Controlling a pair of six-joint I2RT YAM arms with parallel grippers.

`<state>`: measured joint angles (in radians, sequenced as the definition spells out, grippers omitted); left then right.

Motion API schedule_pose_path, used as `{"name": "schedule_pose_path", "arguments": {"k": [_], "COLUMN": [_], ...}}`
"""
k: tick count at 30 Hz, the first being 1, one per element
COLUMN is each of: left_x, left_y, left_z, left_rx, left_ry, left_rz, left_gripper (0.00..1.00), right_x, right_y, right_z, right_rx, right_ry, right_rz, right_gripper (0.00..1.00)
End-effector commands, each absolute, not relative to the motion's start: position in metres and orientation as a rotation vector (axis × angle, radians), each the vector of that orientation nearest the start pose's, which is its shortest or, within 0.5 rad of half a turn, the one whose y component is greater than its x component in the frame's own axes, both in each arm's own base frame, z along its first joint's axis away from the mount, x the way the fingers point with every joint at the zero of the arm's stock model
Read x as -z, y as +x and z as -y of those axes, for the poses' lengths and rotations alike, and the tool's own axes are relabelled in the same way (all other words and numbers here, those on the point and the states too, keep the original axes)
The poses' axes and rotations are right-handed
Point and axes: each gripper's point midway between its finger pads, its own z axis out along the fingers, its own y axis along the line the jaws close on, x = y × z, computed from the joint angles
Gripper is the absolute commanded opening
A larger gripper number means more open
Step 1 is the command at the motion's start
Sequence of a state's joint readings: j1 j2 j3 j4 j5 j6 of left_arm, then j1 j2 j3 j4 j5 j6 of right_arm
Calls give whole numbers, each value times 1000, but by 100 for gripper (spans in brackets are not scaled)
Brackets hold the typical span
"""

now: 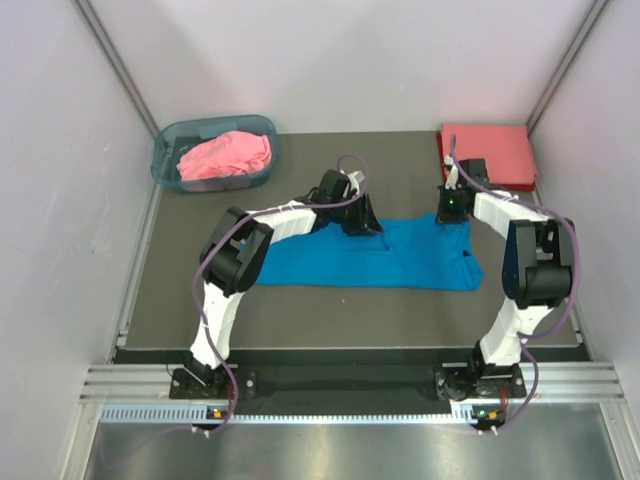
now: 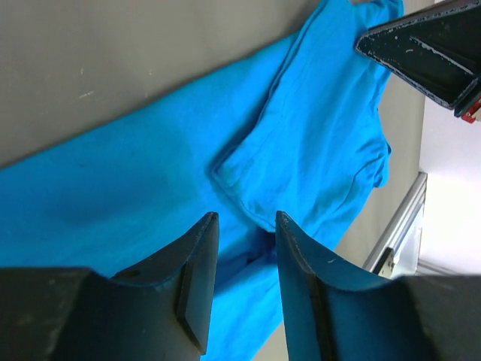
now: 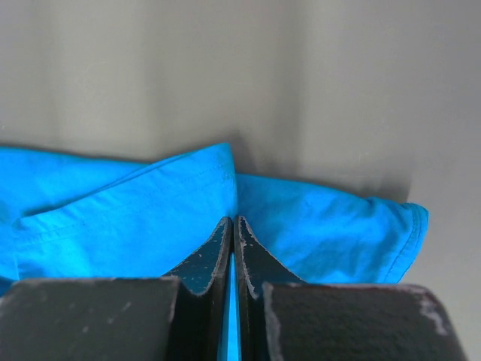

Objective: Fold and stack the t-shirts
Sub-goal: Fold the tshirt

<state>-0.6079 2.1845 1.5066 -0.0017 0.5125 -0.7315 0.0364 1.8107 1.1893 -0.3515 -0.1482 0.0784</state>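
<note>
A bright blue t-shirt (image 1: pixel 400 262) lies spread across the dark mat, one sleeve folded onto its body (image 2: pixel 301 150). My left gripper (image 1: pixel 365 228) hovers over its far edge near the middle; in the left wrist view its jaws (image 2: pixel 245 216) stand open above the cloth. My right gripper (image 1: pixel 450 215) is at the shirt's far right corner, shut (image 3: pixel 232 219) on a pinch of the blue cloth (image 3: pixel 120 218). A pink t-shirt (image 1: pixel 225 155) lies crumpled in the basket. A coral-red t-shirt (image 1: pixel 490 150) lies folded flat at the back right.
The translucent blue-grey basket (image 1: pixel 262 124) stands at the back left corner of the mat. White walls with metal rails close in the left, right and back sides. The mat's near edge runs just in front of the arm bases.
</note>
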Motion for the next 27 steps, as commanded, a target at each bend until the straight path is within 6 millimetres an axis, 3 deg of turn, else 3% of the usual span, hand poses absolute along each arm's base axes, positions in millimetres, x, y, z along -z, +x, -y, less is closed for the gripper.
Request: {"name": "schedule_pose_path", "arguments": {"k": [1,9,20,23,27], "left_x": [-70,-56,-58,-60,-73], "left_y": [396,399,398,399,402], "left_z": [410,422,444,444,445], "left_rx": [1219,1232,1295,1297,1293], "left_ry": [162,129,129,131,140], "left_rz": [-2436,-2465,-2456,-2452,-2431], "left_gripper": [41,41,39,34,18], "right_x": [-61,-61,-63,-66,-65], "right_y": [428,427,425,426,426], "right_z": [-43,-44,-44,-46,-45], "right_rx": [-229,-243,-245,-252,-246], "right_ry": [-13,-18,-19,-22,-16], "right_rz": [-2488,-2487,-2484,-2477,-2480], "right_gripper": [0,0,0,0,0]}}
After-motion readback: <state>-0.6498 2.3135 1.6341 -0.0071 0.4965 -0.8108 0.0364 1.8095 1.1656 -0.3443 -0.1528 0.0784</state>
